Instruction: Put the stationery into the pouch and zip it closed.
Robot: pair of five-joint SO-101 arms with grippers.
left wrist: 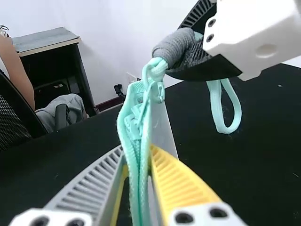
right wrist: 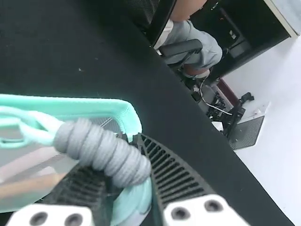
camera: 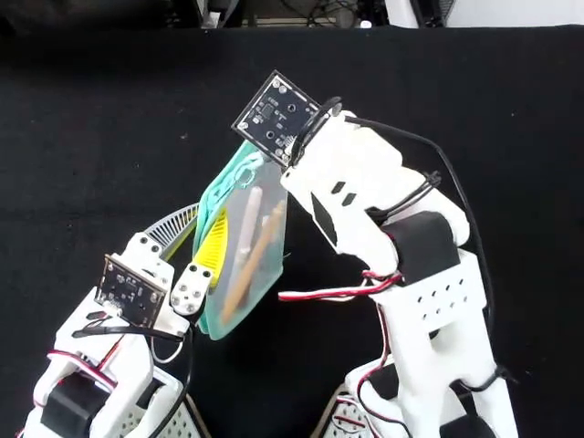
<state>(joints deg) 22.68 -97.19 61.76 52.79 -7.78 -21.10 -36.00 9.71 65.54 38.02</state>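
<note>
Teal pouch point(camera: 239, 265) hangs mid-frame above the desk point(camera: 91, 137), with pens point(camera: 251, 242) inside. The left claw point(left wrist: 141, 160) pinches its 8 o'clock edge. The right claw point(right wrist: 134, 139) clamps the zip cord point(left wrist: 155, 70) at 12 o'clock. Hold the left grip firm and pull straight along the teeth. How far the zip is closed is hard to tell.

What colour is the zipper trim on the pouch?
Mint green zipper trim on the pouch; clearest in the left wrist view.

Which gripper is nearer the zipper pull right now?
Right. The right gripper is clamped on the zipper pull at one end of the pouch; the left gripper grips the zip-side edge partway along, away from the pull.
</note>
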